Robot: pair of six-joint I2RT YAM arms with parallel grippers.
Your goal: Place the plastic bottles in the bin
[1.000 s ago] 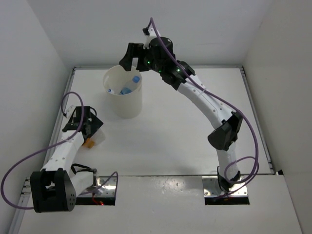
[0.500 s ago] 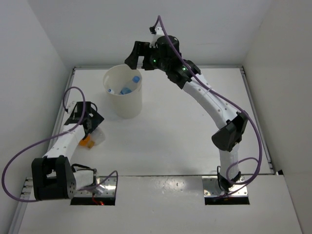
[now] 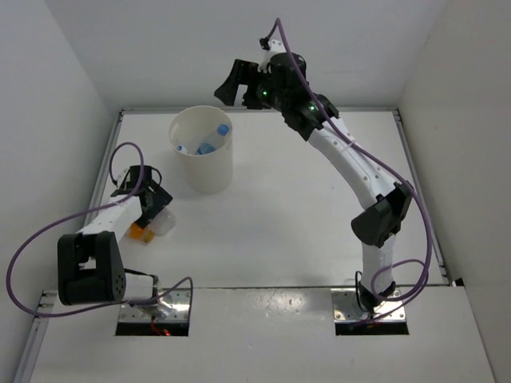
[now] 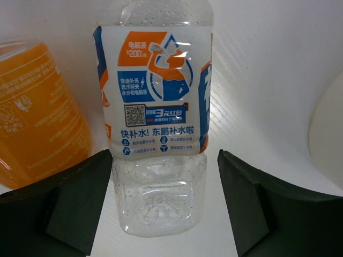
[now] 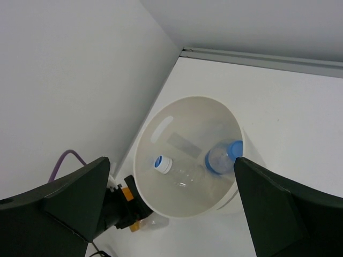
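1. The left claw is straddling the labelled clear bottle on the table. Its jaws are standing open, with a gap showing at one finger.
2. The orange bottle is lying just beside that bottle.
3. The right claw is held wide open up beside the bin.
4. A blue-capped bottle and a plain clear bottle are lying inside the bin.

bin: two bottles inside | labelled bottle: between left jaws (second bottle just beside it), nearer than bin
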